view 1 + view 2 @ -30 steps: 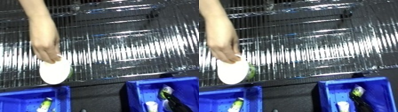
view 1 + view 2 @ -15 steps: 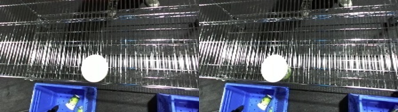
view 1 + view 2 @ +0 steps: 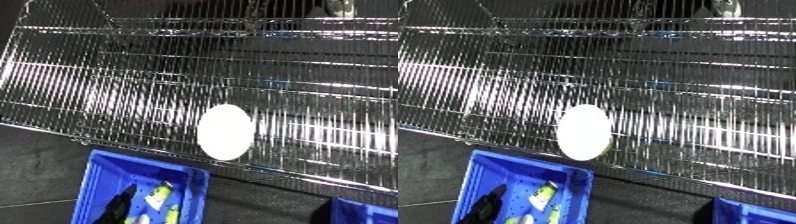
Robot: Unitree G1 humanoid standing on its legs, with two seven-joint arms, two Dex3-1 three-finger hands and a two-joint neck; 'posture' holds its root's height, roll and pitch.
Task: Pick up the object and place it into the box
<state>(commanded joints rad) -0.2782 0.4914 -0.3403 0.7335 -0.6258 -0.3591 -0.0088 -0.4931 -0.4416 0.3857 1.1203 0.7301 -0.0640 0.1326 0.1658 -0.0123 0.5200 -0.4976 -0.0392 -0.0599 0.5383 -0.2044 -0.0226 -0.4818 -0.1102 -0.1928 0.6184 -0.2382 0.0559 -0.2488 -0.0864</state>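
On the near left I have the blue plastic bin [image 3: 98,172], already holding what may be a yellow-green and white bottle [image 3: 158,193], though I can't make it out well. Just beyond its far rim, the white oval disc-like object [image 3: 225,132] lies on the silver wire rack shelf [image 3: 107,90], close to the shelf's near edge and about mid-scene. A second ago a person's hand was setting this object down; that arm has gone now, and the object lies alone, free to be taken. My head camera has also tilted, so the shelf slants across my view, and that isn't the things moving. At the far right, only a corner of a second blue bin [image 3: 369,212] shows. One of my black hands shows in both eyes, at the left blue bin, but I cannot tell how the fingers stand. I judge the pick has not begun; the reach comes next.
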